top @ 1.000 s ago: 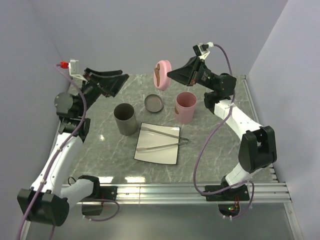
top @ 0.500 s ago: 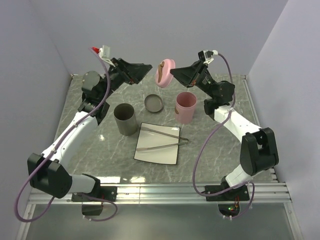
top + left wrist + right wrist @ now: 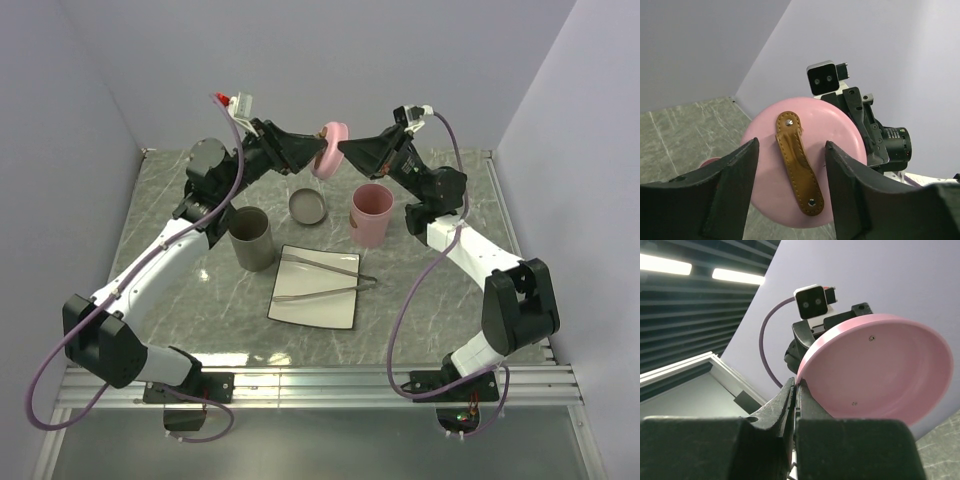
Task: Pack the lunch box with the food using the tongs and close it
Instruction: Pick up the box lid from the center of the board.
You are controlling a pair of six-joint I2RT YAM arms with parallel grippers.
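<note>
The desk (image 3: 430,300) carries the white plate (image 3: 315,310) in the middle, and behind it stands the pink lunch box (image 3: 371,215), open at the top so that it can be filled. Its pink lid (image 3: 840,125) is high in the air, the right claw (image 3: 796,390) clamped on its rim. The left claw (image 3: 318,150), fingers apart, faces the brown strap (image 3: 797,162), probably to take the lid over. The tongs (image 3: 320,278) lie on the plate; food I cannot see.

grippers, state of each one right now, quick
Left gripper: open, jaws up against the lid, no clamp shown.
Right gripper: shut on the lid's rim.
</note>
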